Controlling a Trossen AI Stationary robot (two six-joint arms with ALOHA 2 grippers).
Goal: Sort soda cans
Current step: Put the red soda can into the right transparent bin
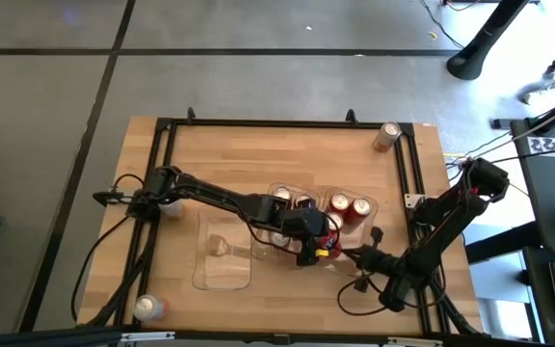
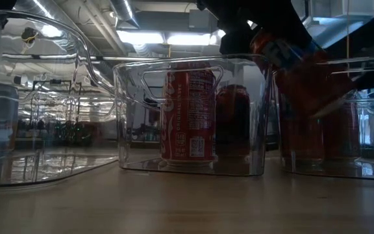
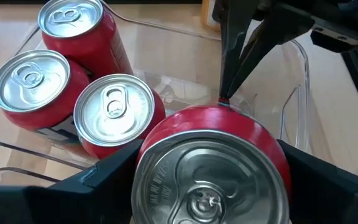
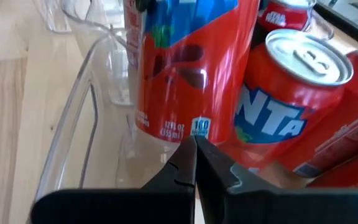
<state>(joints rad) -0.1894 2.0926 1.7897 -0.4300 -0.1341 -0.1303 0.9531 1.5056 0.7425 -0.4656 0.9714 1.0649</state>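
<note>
While my left gripper (image 3: pixel 210 180) clamps a red can (image 3: pixel 213 168) above the clear tray (image 3: pixel 294 93), three red cans (image 3: pixel 114 112) crowd its ten o'clock side and my shut right gripper (image 4: pixel 196 155) touches it at twelve

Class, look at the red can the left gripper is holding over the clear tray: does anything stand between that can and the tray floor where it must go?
No. The right gripper, shut, touches the held can's side just above the clear tray. Three red cans fill the tray's other end; the floor beside them looks free.
</note>
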